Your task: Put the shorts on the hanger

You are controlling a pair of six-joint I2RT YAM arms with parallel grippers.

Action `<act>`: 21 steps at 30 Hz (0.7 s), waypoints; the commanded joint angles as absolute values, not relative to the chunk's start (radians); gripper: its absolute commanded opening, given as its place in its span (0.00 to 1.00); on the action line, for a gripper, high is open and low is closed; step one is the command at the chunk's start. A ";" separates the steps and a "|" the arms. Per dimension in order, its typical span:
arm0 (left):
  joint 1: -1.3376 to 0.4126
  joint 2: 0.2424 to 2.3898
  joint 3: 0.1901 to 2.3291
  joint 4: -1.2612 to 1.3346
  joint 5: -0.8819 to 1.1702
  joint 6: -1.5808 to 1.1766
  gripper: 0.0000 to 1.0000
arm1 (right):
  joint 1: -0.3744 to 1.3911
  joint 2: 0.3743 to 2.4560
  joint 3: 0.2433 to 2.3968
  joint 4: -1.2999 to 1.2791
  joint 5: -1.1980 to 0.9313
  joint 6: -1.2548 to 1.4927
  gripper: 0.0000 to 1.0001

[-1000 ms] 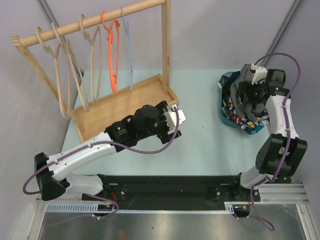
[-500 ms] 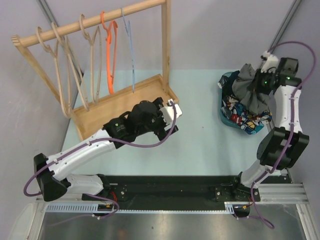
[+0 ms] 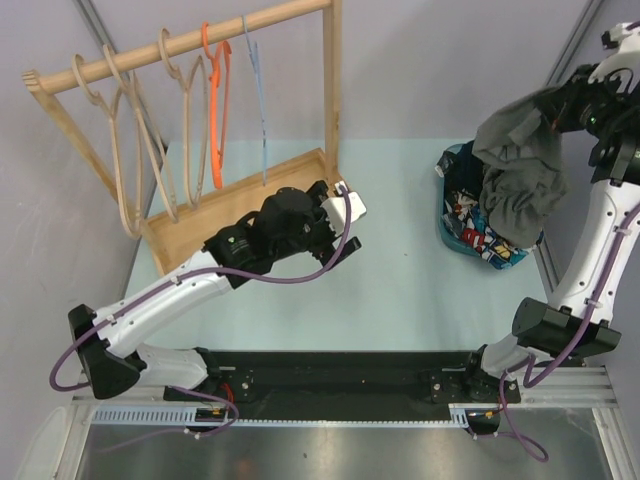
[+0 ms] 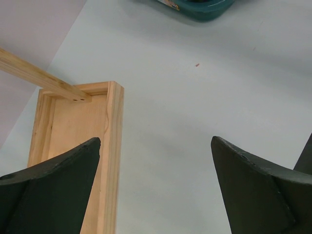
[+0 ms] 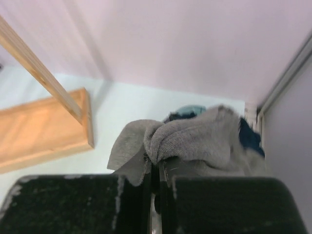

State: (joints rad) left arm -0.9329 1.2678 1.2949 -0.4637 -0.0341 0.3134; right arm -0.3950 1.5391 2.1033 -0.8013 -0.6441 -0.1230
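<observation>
The dark grey shorts [image 3: 520,175] hang in the air at the right, lifted clear above the pile, and my right gripper [image 3: 556,110] is shut on their upper fold. In the right wrist view the grey shorts [image 5: 195,139] bunch over the closed jaws of that gripper [image 5: 158,163]. The thin light-blue hanger [image 3: 260,100] hangs on the wooden rack's rail, right of the orange one. My left gripper [image 3: 345,205] stands open over the table beside the rack's base, its fingers [image 4: 58,185] wide apart with nothing between them.
The wooden rack [image 3: 180,45] stands at the back left with several thick wooden hangers [image 3: 130,140] and an orange hanger [image 3: 218,110]; its tray base [image 4: 73,126] lies under my left fingers. A teal basket with colourful cartoon-print cloth [image 3: 470,225] sits at the right.
My right gripper shut on the shorts in the pile and rose up and to the right, pulling them off the pile. The left arm edged slightly towards the rack.
</observation>
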 commanded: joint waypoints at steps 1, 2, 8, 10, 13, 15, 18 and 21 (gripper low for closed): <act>-0.931 1.278 1.365 -0.460 -0.009 0.265 1.00 | -0.396 1.555 2.336 -0.730 -0.738 -0.020 0.00; -0.930 1.282 1.371 -0.462 -0.009 0.261 1.00 | -0.396 1.562 2.368 -0.723 -0.741 0.013 0.00; -0.922 1.285 1.393 -0.459 0.020 0.244 1.00 | -0.396 1.579 2.497 -0.548 -0.796 0.173 0.00; -0.919 1.284 1.399 -0.462 0.029 0.236 1.00 | -0.391 1.566 2.487 -0.488 -0.854 0.277 0.00; -0.905 1.281 1.413 -0.477 0.060 0.229 1.00 | -0.330 1.557 2.464 -0.468 -0.890 0.314 0.00; -0.891 1.276 1.424 -0.511 0.110 0.226 1.00 | -0.263 1.540 2.386 -0.485 -0.905 0.310 0.00; -0.864 1.263 1.430 -0.570 0.173 0.250 1.00 | -0.178 1.491 2.274 -0.482 -0.968 0.296 0.00; -0.844 1.212 1.381 -0.597 0.277 0.328 1.00 | 0.027 1.442 2.162 -0.528 -0.989 0.217 0.00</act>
